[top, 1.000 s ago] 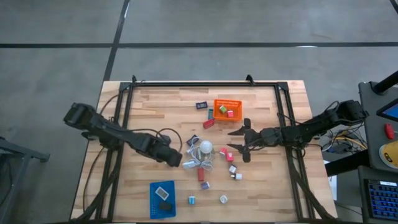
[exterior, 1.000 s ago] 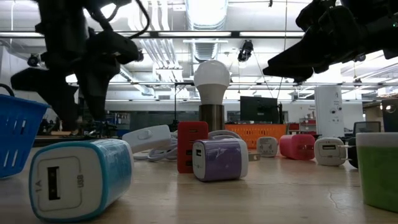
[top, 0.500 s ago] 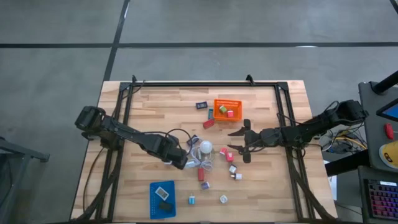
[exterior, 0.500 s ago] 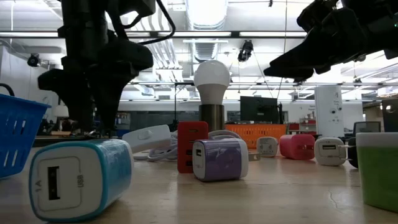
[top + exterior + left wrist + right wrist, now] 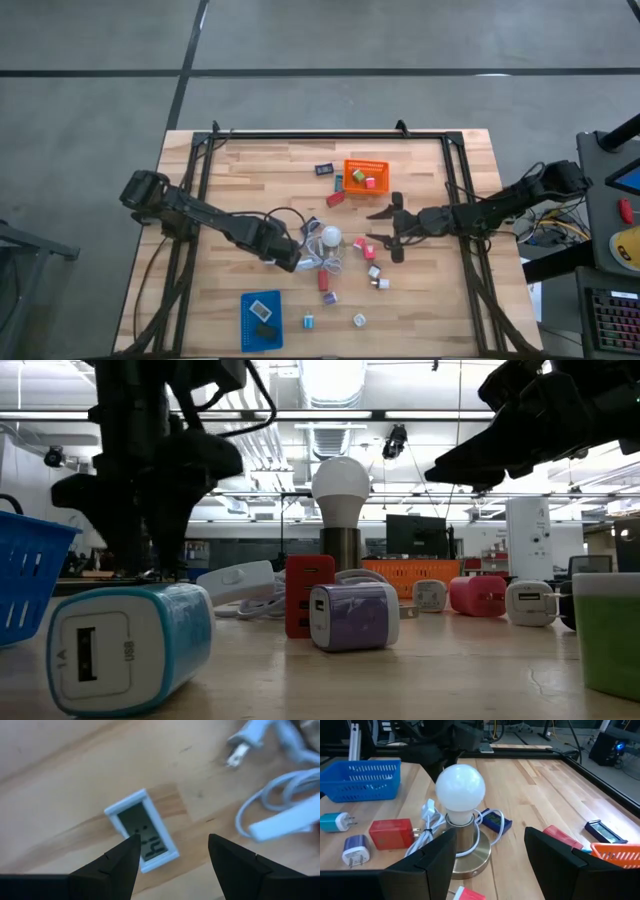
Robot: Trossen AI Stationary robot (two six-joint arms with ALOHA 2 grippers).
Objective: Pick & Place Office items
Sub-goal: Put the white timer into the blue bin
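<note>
Pale butcher-block wood table (image 5: 250,170) carries the scatter: small plastic wall chargers in red, white, teal and lilac, and flat dark rectangles with pale display faces, most of them near the middle and the front edge, a few already in baskets. The step in hand, as I judge it, is the left arm's approach to a pick. The left gripper (image 5: 170,855) hangs just above a small flat white-framed gadget with a grey screen (image 5: 142,837), fingers spread, one finger tip over the gadget's edge and the other over bare wood beside it. That gadget lies on the table just beside the looped white cord (image 5: 280,805) of the lamp. Next it calls for a short descent with the fingers straddling the gadget's narrow width, then a squeeze (it is thin and smooth, so the tips must reach almost to the wood), keeping clear of the cord.

The right gripper (image 5: 383,232) waits in the air near the round white lamp bulb on its brass-coloured base (image 5: 460,787), its fingers also spread and holding nothing.

Baskets are rigid plastic mesh: the blue mesh basket (image 5: 262,322) near the front left holds two flat pieces, the orange mesh basket (image 5: 365,175) at the back holds small blocks. A rounded teal-and-white USB charger (image 5: 130,648) and a boxy red charger (image 5: 309,595) look hard and slick.
</note>
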